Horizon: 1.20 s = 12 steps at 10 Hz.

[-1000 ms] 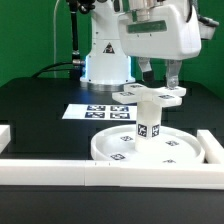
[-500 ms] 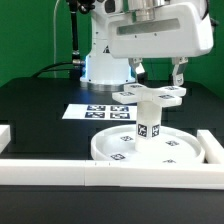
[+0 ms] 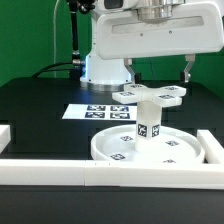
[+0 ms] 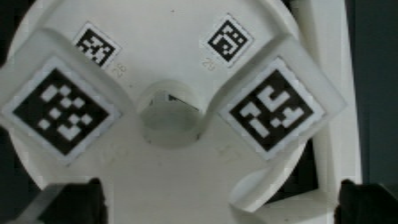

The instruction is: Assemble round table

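The large round disc (image 3: 150, 150) lies flat by the front rail. The short tagged post (image 3: 147, 122) stands upright at its middle. The cross-shaped foot piece (image 3: 152, 95) rests on top of the post. My gripper (image 3: 159, 70) hangs just above the foot piece, open wide and empty, with one finger on either side of it. In the wrist view the foot piece (image 4: 169, 110) fills the picture with its tags, with the post seen below between two of its arms. The gripper (image 4: 217, 203) shows there as two dark fingertips (image 4: 71, 200) set far apart, touching nothing.
The marker board (image 3: 92, 112) lies on the black table behind the disc. White border rails run along the front (image 3: 100, 172), the exterior view's right (image 3: 212, 148) and left (image 3: 5, 133). The arm's base (image 3: 105, 65) stands at the back.
The fingers have stayed wide open above the foot piece, which stays on the post. The hand has stayed at the same height.
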{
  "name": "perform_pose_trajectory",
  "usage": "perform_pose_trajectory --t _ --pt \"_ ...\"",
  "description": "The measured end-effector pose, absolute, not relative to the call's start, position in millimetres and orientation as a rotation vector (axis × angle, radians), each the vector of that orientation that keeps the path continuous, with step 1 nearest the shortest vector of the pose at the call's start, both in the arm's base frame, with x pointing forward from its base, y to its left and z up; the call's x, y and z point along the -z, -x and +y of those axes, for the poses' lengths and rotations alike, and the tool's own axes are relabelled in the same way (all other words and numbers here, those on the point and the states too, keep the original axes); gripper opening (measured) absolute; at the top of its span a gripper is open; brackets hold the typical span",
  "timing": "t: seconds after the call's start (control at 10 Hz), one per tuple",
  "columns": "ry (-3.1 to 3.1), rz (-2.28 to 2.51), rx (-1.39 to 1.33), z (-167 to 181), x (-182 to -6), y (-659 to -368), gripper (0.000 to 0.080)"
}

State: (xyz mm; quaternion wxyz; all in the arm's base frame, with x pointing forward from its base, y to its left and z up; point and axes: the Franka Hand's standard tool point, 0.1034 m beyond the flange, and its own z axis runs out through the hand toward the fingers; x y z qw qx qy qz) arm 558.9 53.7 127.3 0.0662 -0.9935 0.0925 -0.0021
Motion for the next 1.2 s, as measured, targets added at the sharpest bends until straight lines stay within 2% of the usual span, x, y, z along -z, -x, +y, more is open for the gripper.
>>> perform_pose_trajectory --t 0.3,0.8,1.2 --pt "3.011 0.009 0.024 53 -126.5 -559 0.0649" --pt "2.906 -0.970 0.054 47 -126.6 -562 0.0649" --pt "2.806 -1.268 0.056 42 -125.6 -562 0.0649"
